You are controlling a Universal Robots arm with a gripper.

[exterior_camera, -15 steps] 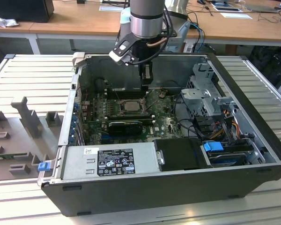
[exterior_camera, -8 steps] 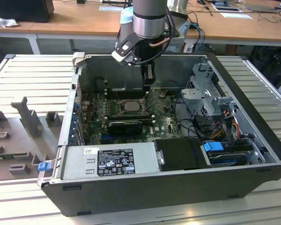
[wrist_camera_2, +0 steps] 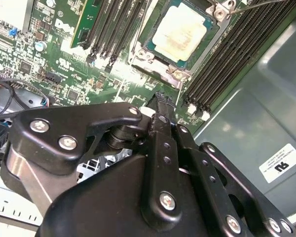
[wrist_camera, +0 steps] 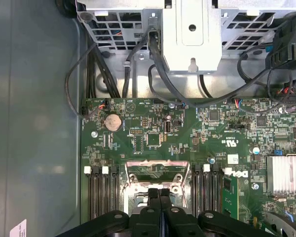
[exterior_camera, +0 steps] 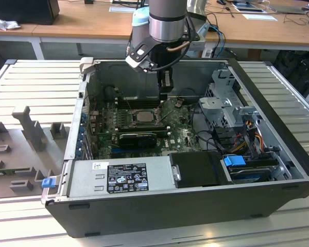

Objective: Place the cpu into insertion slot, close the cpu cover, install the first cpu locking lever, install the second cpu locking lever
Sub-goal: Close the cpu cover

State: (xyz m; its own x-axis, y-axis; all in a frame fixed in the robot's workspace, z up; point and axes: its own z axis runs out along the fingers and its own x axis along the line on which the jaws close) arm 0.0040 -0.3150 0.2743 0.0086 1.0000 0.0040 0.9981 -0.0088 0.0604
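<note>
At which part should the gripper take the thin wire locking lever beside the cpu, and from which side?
Take the locking lever on its straight run, away from the end by the cpu, coming from above with jaws across the wire. It is a thin rod that seems to stand off the board, leaving room.

Insertion slot (wrist_camera: 155,174) — partly (one edge) behind claw (wrist_camera: 159,192)

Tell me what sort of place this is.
Probably a robotics lab or test workshop: an open computer case on a slatted metal table, a robot arm reaching in, wooden desks behind.
</note>
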